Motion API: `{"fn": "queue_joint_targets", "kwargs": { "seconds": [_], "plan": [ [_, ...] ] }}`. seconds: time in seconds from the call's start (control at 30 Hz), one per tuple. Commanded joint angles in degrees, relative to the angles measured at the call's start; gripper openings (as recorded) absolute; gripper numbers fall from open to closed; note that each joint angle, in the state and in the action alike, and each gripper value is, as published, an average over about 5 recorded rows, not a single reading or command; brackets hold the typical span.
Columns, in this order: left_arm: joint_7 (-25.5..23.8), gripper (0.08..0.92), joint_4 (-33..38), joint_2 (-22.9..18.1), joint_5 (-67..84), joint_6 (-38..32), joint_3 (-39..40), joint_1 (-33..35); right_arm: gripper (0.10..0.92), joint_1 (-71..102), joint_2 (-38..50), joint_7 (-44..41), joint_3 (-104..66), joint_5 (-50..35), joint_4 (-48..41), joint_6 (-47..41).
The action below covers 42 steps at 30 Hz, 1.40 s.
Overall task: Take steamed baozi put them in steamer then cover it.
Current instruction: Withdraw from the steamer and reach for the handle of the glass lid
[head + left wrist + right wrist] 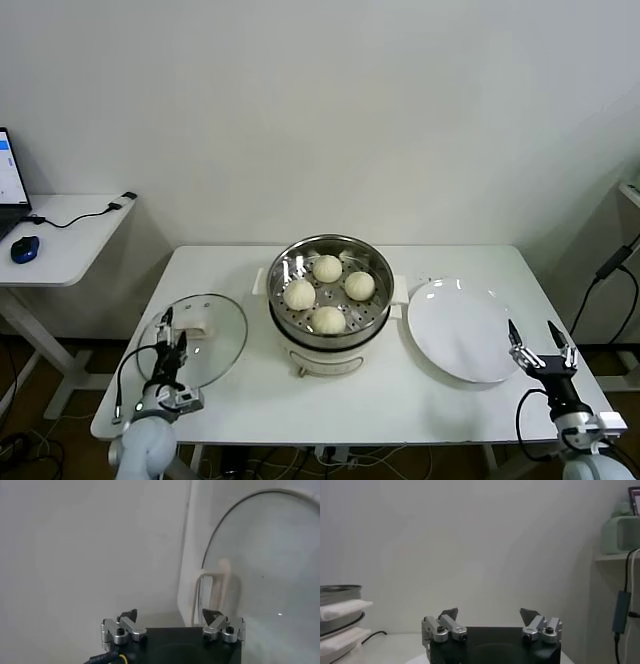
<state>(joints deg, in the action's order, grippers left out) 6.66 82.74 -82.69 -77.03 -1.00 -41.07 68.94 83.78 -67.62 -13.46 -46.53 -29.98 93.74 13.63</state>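
Note:
Several cream-white baozi [327, 268] lie inside the shiny steel steamer [372, 260], which stands on its white cooker base at mid-table. The steamer's rim [337, 590] shows at the edge of the right wrist view. The cover [225, 350], a clear glass lid with a white handle [195, 325], lies flat on the table to the steamer's left. My left gripper [173, 335] [170, 615] stands open at the cover's near-left edge, with the handle [215, 582] just ahead of it and nothing between its fingers. My right gripper [540, 345] [489, 612] is open and empty at the near right.
A flat white plate [450, 310] lies right of the steamer, its near edge under my right gripper. A side desk [70, 240] at far left carries a laptop, a blue mouse [24, 248] and a cable. More cables hang off the table's right side.

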Motion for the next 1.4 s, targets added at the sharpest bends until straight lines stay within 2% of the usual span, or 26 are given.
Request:
{"fn": "queue_joint_targets", "kwargs": {
  "seconds": [0.03,0.73,1.1,1.2,1.4],
  "plan": [
    [0.4,0.823,-2.1,-0.3,-0.7,1.4,0.1,-2.1,0.823,0.1,-0.2,0.0,-0.1,0.1,-0.2,0.2],
    [2.0,0.823,-7.4,-1.3,1.0,4.5,0.0,-7.5,0.823,0.3,-0.8,-0.1,0.2,0.7,-0.6,0.9],
    [5.5,0.82,-9.8,-1.2,2.9,4.2,-0.1,-8.8,0.823,0.2,-0.5,-0.1,0.2,1.1,-0.9,1.2],
    [6.9,0.778,-10.3,-1.2,3.1,4.0,0.0,-8.8,0.823,0.1,-0.8,-0.2,0.3,1.5,-0.9,1.2],
    [8.9,0.612,-10.5,-0.9,2.1,3.0,0.4,-8.0,0.823,-0.2,-0.9,-0.2,0.5,1.7,-1.1,1.4]
  ]
}}
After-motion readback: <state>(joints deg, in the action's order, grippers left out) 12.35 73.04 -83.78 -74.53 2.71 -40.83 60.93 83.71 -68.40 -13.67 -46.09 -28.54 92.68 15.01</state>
